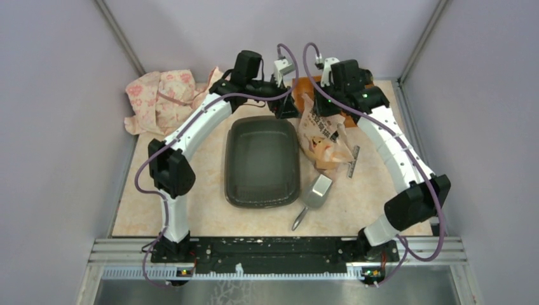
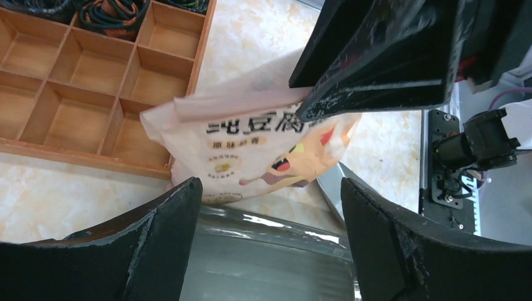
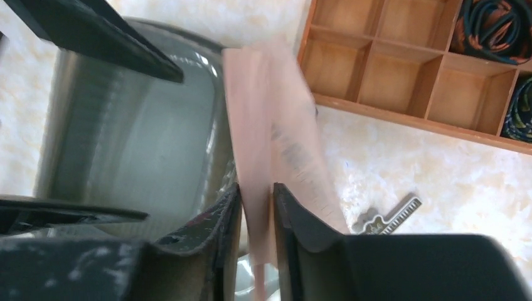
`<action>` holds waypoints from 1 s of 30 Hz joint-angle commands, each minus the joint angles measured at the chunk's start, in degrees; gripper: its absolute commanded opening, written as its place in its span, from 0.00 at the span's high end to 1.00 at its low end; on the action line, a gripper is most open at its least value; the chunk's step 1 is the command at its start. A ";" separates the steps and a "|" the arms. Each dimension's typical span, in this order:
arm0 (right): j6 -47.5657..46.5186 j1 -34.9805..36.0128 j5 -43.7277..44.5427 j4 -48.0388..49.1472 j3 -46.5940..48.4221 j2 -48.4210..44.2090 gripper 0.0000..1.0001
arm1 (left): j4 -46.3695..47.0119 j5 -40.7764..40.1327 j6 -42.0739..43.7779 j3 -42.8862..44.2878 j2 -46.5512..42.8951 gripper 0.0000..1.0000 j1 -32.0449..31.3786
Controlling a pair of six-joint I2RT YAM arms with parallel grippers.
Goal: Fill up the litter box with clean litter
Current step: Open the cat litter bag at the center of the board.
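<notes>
Reader: Visibility first. What is hidden or hard to read?

Legend: Contents of the bag (image 1: 321,133) cannot be seen. The right wrist view shows the bag smeared by blur. In the left wrist view its printed lettering is partly cut off by the other arm's fingers. A thin notched strip (image 3: 389,216) lying on the table (image 1: 191,210) to the right of the bag cannot be identified. The wooden organiser (image 2: 75,94) is cropped at the frame edges, and dark coils (image 3: 495,25) fill some far compartments.

Reader: Arm poses?

Legend: Both arms bow outward from the near rail and meet at the far middle. The left gripper (image 2: 270,188) hangs over the far right corner of the litter box (image 1: 260,165), fingers spread wide with nothing between them. The right gripper (image 3: 256,188) stands over the bag with its fingers a narrow gap apart and the bag's top edge in that gap. Blur prevents telling whether they press it.

Reader: Materials and shapes?

Legend: Litter box: dark glossy plastic, shallow, with rounded corners and a raised rim, at the table's centre. Bag: peach-pink, crumpled, cartoon print, just right of the box. Scoop (image 1: 316,192): grey metal, beside the box's near right corner. Cloth (image 1: 159,98): pink, printed, bunched at the far left. Table: cream, marbled.
</notes>
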 commanded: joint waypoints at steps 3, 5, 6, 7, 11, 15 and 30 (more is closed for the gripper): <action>1.87 0.45 -0.01 5.44 -4.19 -6.99 0.51 | -0.35 -0.46 1.73 -2.23 -3.51 0.13 -0.41; 2.04 0.40 0.59 5.31 -3.70 -7.04 0.50 | -0.23 -0.42 1.70 -2.48 -3.90 0.13 -0.40; 2.03 0.45 0.86 4.99 -3.11 -6.86 0.49 | -0.23 -0.45 1.72 -2.64 -3.99 0.13 -0.40; 2.07 0.41 0.92 4.60 -2.47 -6.66 0.49 | -0.23 -0.54 1.72 -2.72 -4.15 0.13 -0.40; 2.78 0.39 3.65 3.33 0.78 -6.59 0.36 | -0.23 -0.76 1.72 -3.28 -4.67 0.13 -0.40; 4.04 0.42 8.34 2.15 3.44 -9.09 0.27 | -0.23 -1.30 2.04 -4.19 -5.38 0.13 -0.41; 19.94 12.02 13.49 -9.52 -11.68 -21.85 0.30 | -1.28 -13.54 -4.12 -8.21 -12.26 0.16 -0.39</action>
